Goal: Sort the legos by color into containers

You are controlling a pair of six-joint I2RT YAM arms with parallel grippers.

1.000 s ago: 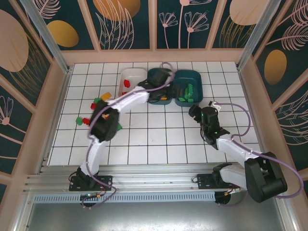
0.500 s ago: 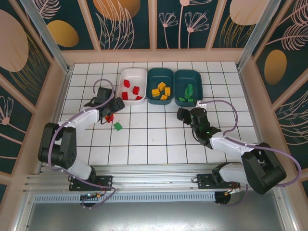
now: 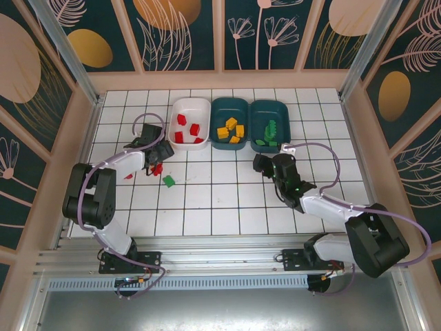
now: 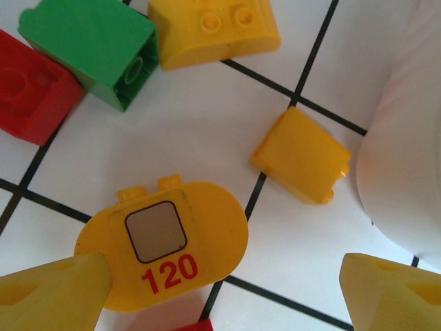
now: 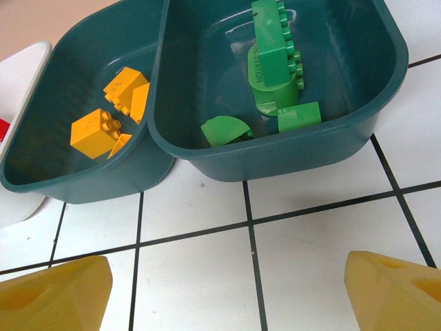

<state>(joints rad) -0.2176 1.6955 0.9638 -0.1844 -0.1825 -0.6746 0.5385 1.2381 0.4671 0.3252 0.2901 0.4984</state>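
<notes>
Loose legos beside the white bin (image 3: 191, 101): a flat rounded yellow piece (image 4: 162, 252) printed "120", a yellow wedge (image 4: 301, 155) close to the bin's wall, a yellow brick (image 4: 213, 27) touching a green brick (image 4: 89, 48), and a red brick (image 4: 31, 86) beside that. The left gripper (image 4: 224, 283) hangs low over this group with its jaws wide apart and nothing held. The "120" piece lies off-centre between them, its edge under the left finger (image 4: 55, 296). Likely step: pick a yellow piece for the middle teal bin (image 3: 229, 100), which already holds yellow ones. To do it well, shift toward the left finger until the piece sits centred, then descend fully before closing, since it lies flat and offers little height. Watch the red sliver at the bottom edge of the wrist view, which could be pinched along with it. Lift straight up, clearing the white bin's rim on the way across. The right gripper (image 5: 224, 296) is also spread and empty, over bare tile in front of the green-filled teal bin (image 5: 275, 162), out of the left arm's path.
</notes>
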